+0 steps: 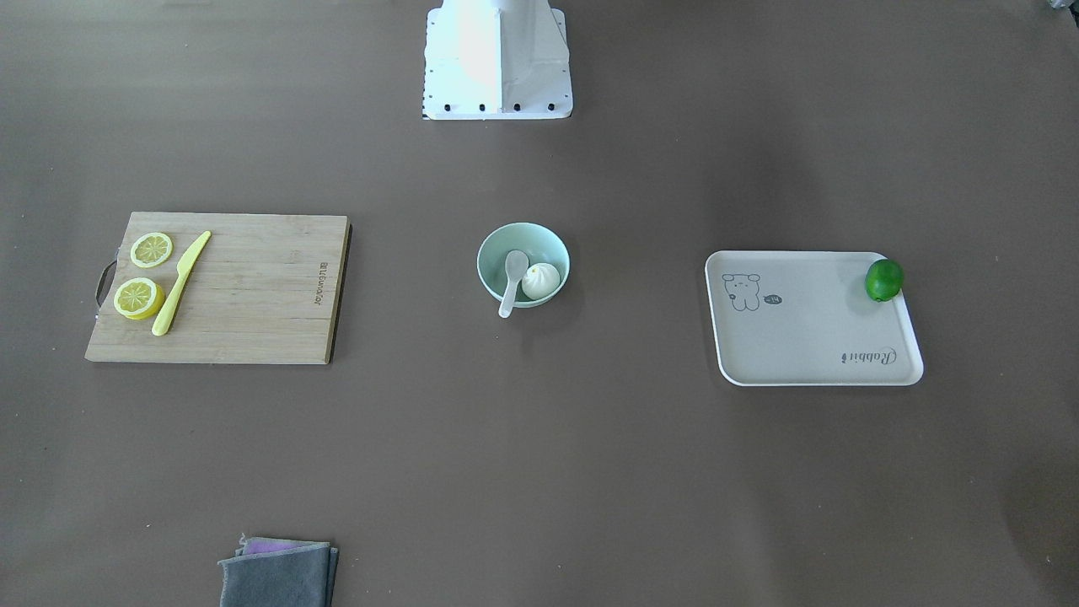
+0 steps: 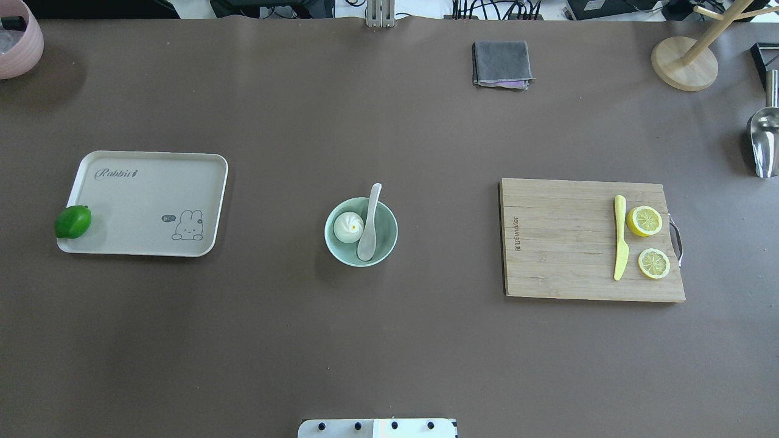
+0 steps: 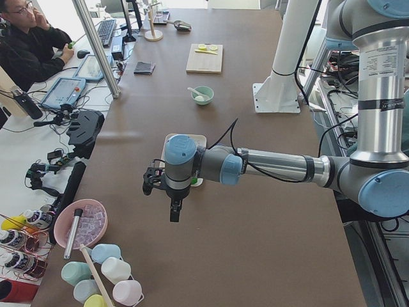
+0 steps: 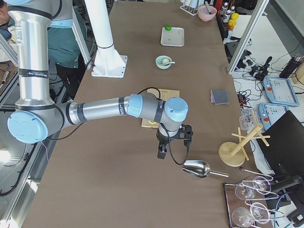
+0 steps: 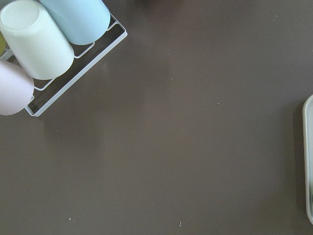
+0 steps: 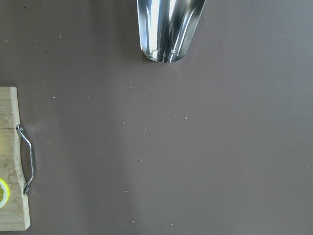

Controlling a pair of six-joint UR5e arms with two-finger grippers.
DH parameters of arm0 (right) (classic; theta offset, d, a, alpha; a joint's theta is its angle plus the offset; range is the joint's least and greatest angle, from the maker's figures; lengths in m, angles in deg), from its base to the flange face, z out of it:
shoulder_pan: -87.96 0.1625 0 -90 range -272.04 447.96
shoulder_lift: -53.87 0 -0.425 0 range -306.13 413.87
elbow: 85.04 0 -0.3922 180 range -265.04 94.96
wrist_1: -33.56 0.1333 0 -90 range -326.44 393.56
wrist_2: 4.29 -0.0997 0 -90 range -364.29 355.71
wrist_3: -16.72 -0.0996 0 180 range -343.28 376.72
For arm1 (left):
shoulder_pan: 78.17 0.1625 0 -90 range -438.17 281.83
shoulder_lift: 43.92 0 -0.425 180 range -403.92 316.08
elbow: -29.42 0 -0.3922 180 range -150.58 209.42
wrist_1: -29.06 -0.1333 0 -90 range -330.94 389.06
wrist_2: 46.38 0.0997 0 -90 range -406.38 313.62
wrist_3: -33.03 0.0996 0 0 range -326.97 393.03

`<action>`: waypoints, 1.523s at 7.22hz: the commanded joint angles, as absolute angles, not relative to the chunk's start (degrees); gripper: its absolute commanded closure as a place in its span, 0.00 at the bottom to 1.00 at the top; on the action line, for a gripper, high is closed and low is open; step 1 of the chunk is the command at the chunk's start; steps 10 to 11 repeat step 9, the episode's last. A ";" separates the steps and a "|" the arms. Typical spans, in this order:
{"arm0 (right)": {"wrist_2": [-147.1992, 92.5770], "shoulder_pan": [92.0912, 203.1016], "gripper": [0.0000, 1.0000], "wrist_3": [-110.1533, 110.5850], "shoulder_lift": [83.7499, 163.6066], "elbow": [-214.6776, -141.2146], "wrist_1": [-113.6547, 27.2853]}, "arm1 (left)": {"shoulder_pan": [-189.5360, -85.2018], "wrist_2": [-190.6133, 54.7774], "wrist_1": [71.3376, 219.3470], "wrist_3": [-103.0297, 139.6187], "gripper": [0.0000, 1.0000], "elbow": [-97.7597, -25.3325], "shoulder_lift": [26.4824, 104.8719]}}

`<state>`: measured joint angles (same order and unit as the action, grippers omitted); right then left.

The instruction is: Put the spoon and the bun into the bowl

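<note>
The round pale mint-green bowl (image 2: pixel 386 226) stands on the brown desk (image 2: pixel 389 340) well apart from both sets of jaws, roughly midway between them, and both task things lie inside it. The small white steamed bun with a pleated peak (image 2: pixel 348 227) rests on the bowl's floor just beside the deep scoop of the glossy white soup spoon (image 2: pixel 370 222). The spoon's short thick handle leans on the rim and pokes out past it, likely because the spoon is too long to lie flat inside. The task looks complete. The left arm (image 3: pixel 275 167) hangs its jaws over bare desk between a beige rabbit-print tray (image 5: pixel 309 161) and upturned pastel cups in a wire rack (image 5: pixel 36 44). The right arm (image 4: pixel 104 108) hangs its jaws over bare desk between a bamboo cutting board (image 6: pixel 12 147) and a shiny steel scoop (image 6: pixel 170 24). That spacing suits arms with nothing left to carry. Whether either pair of jaws is spread or pressed together I cannot tell, since only the 2 side views show them.
</note>
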<state>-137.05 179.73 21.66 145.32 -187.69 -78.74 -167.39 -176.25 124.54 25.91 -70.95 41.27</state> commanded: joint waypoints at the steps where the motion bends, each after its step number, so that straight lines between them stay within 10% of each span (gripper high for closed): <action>1: -137.09 179.64 0.00 21.64 145.19 -185.16 -75.72 | -167.38 -176.20 124.60 25.91 0.02 -70.86 41.60; 11: -137.53 179.63 0.00 21.55 145.10 -181.54 -70.06 | -167.38 -176.11 124.51 25.91 0.02 -70.77 41.86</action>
